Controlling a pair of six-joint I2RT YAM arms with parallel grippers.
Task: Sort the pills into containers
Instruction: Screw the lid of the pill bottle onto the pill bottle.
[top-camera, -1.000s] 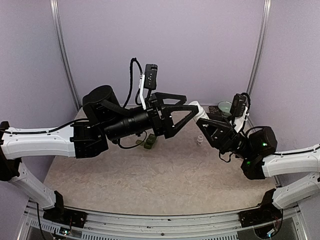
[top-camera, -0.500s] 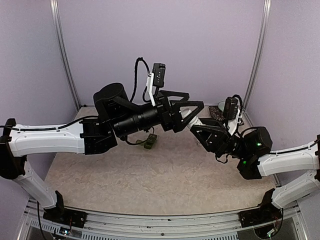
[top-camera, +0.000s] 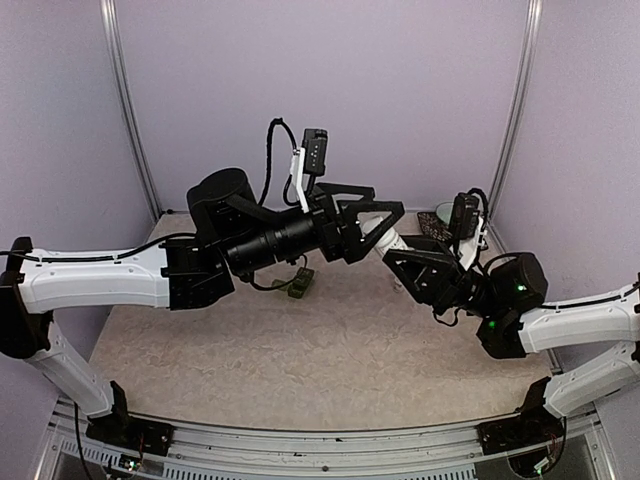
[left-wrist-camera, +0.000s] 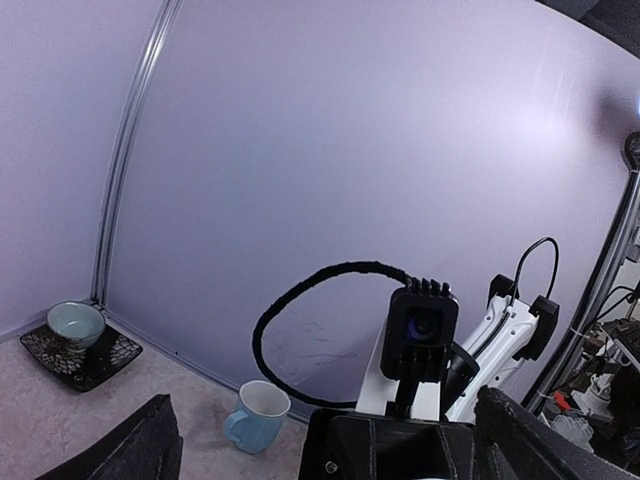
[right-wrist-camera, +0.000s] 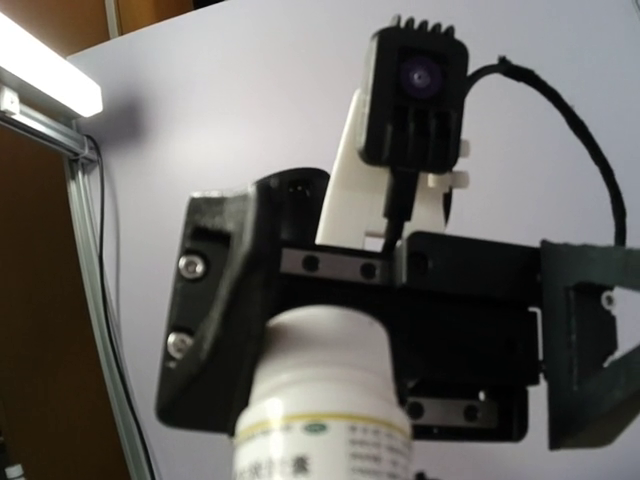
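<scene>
The right end effector (top-camera: 398, 255), clamped on a white pill bottle (right-wrist-camera: 320, 400), has edged left toward centre since a second ago. The left end effector (top-camera: 380, 224), jaws wide apart, has swung right to meet it. The containers (top-camera: 300, 283) lie unmoved on the worktop (top-camera: 300, 365).

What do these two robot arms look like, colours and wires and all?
The left arm and right arm have white links and black joints. The left gripper and right gripper are black; the left's fingers are open triangular frames. Each wrist carries a small black camera on a white bracket, fed by a black braided cable. Green lights glow on the right arm.
</scene>
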